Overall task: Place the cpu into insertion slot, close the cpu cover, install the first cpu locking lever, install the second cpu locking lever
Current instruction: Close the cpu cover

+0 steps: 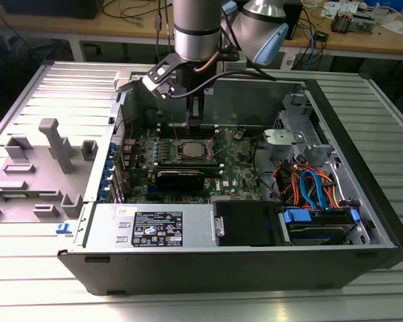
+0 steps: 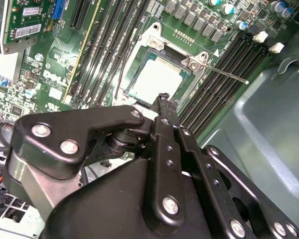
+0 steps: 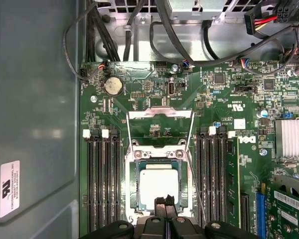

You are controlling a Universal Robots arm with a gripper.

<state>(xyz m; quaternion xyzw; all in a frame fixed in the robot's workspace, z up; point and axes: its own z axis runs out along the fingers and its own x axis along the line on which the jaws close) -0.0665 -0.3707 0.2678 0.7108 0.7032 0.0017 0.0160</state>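
Note:
The cpu (image 3: pixel 159 185) lies flat in the insertion slot (image 3: pixel 130 191), its silver-grey top showing in both wrist views (image 2: pixel 157 79). The cpu cover (image 3: pixel 159 114) is swung open away from the socket, and the green board shows through its window. A thin locking lever (image 2: pixel 224 73) sticks out beside the socket, unlatched; in the first wrist view it is a fine rod (image 3: pixel 193 177). My gripper (image 3: pixel 165 201) hangs above the cpu, fingers shut with nothing between them. In the exterior view the arm reaches down over the socket (image 1: pixel 190 149).
Black memory slots (image 3: pixel 103 189) flank the socket on both sides. A graphics card (image 1: pixel 180 177) lies in front of it. The open computer case (image 1: pixel 363 201) holds a power supply (image 1: pixel 154 228), cables and a drive bay (image 1: pixel 319 225). A grey fixture (image 1: pixel 54 144) stands on the exterior view's left.

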